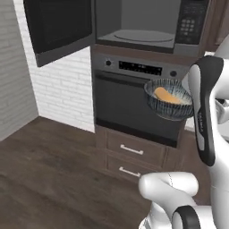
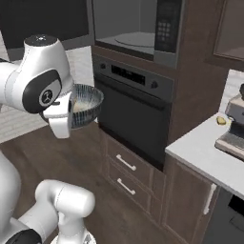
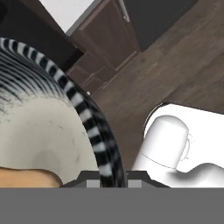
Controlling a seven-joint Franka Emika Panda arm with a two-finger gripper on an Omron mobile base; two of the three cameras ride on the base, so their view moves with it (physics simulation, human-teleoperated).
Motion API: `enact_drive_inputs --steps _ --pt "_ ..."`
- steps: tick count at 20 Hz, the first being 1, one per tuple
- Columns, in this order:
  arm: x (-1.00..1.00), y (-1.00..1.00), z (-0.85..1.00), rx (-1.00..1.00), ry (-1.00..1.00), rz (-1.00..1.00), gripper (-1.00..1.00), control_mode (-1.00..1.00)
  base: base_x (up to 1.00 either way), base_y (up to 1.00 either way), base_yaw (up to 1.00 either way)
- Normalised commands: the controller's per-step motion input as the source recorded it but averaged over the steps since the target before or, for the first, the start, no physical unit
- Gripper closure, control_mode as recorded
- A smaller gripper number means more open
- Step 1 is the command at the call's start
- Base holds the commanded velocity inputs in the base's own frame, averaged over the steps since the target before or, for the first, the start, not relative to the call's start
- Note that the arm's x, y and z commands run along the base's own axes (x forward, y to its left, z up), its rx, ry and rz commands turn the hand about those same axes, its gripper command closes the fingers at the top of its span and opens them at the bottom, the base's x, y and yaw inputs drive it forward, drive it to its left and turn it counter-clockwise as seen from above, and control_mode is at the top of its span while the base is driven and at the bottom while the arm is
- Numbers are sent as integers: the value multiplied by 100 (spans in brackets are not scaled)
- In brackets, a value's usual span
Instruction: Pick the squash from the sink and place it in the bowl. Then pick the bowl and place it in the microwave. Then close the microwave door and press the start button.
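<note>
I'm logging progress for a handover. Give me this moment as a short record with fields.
squash: lying inside the bowl
bowl: lifted in front of the oven, rim clamped between the fingers
microwave: open and empty, glass turntable bare
microwave door: swung wide to the left
oven: shut, below the microwave
next step: probably raise the bowl into the microwave

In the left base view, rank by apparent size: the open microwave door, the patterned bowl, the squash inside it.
1. Wide dark grey microwave door with black window, swung open at upper left: largest.
2. Round dark blue-grey streaked bowl, held up before the oven.
3. Small tan-orange squash inside the bowl: smallest.
Clear-cut despite differing distances.
</note>
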Motion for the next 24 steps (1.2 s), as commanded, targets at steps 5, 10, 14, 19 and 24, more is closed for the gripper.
enact_drive_inputs --steps 5,10,14,19,24 --pt "0 0 0 0 0 0 100 100 88 66 -29" --pt "0 0 0 0 0 0 100 100 49 8 -8" --pt "0 0 0 0 0 0 100 100 39 -26 -6" --pt "0 0 0 0 0 0 100 100 49 -44 -10" --pt "0 0 0 0 0 0 100 100 56 -18 -10"
